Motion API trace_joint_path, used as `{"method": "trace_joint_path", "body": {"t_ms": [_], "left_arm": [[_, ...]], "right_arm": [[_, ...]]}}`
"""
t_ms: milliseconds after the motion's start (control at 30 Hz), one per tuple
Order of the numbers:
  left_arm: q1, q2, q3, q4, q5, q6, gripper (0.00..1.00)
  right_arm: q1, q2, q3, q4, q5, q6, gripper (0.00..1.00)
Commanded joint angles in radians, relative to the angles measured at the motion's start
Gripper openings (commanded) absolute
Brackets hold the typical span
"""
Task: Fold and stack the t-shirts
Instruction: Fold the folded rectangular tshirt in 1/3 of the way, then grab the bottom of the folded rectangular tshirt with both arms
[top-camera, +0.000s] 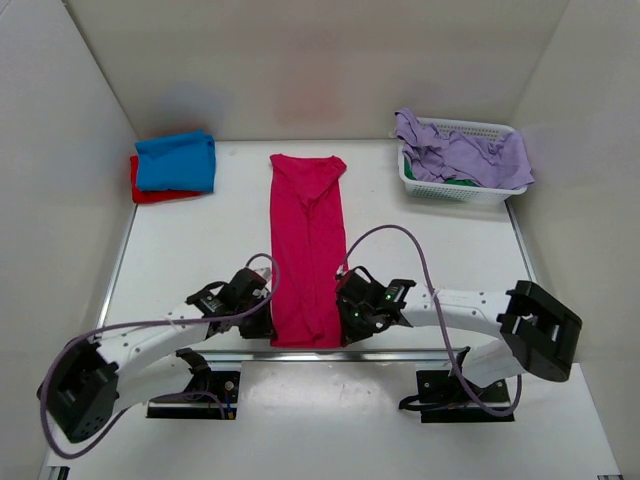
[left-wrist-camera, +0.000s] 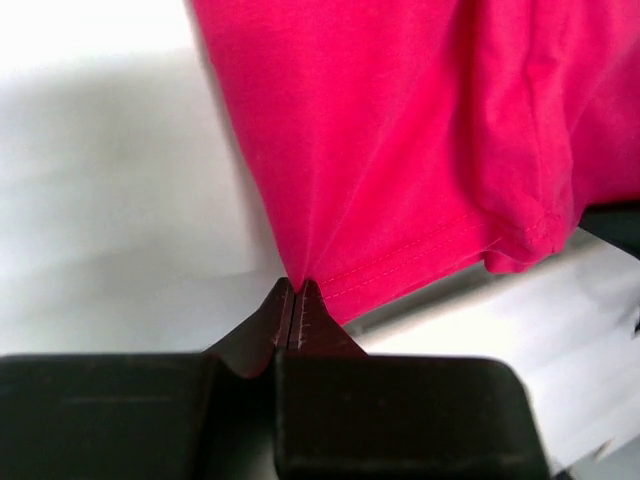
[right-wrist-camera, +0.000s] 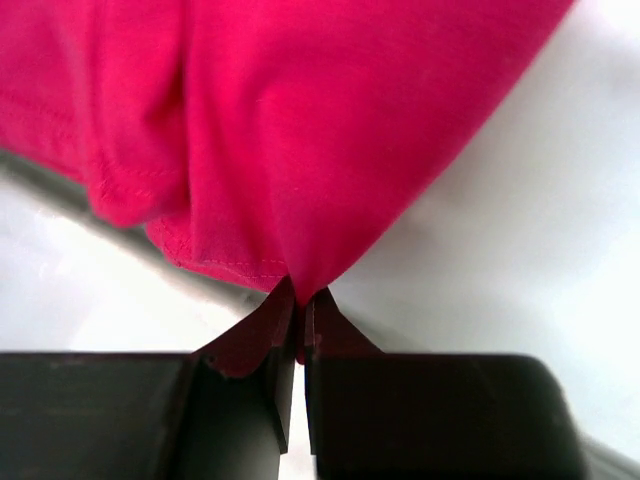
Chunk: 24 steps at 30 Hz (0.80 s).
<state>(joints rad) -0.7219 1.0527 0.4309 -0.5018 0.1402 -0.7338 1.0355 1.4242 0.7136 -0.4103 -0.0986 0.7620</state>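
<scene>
Crimson-pink t-shirt (top-camera: 307, 250) lay as a long narrow strip mid-table (top-camera: 200, 250), running near to far; left gripper (left-wrist-camera: 297, 290) was clenched on its near-left hem corner; right gripper (right-wrist-camera: 298, 295) was clenched on its near-right corner; blue t-shirt (top-camera: 177, 160) sat folded atop red t-shirt (top-camera: 150, 193) at far left; white basket (top-camera: 455, 191) holding lilac cloth (top-camera: 470, 155) stood far right.

No text, label, brand, number or sign can be read in any view. The crimson-pink t-shirt (top-camera: 307, 250), running from six toward twelve o'clock, shows only plain cloth and hem stitching.
</scene>
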Motion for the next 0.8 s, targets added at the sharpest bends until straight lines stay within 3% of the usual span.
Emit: {"method": "trace_joint_path", "body": {"t_ms": [0, 267, 533, 767], "left_arm": [[-0.014, -0.124, -0.038, -0.151, 0.019, -0.007, 0.00], [0.006, -0.273, -0.017, -0.319, 0.058, -0.019, 0.00], [0.229, -0.060, 0.227, -0.319, 0.091, 0.177, 0.00], [0.329, 0.216, 0.462, -0.253, 0.114, 0.263, 0.00]], "right_arm": [[0.040, -0.085, 0.004, -0.076, -0.051, -0.006, 0.01], [0.048, -0.107, 0.095, -0.199, -0.105, -0.055, 0.00], [-0.149, 0.004, 0.300, -0.349, -0.157, -0.283, 0.00], [-0.327, 0.143, 0.549, -0.466, -0.174, -0.509, 0.01]]}}
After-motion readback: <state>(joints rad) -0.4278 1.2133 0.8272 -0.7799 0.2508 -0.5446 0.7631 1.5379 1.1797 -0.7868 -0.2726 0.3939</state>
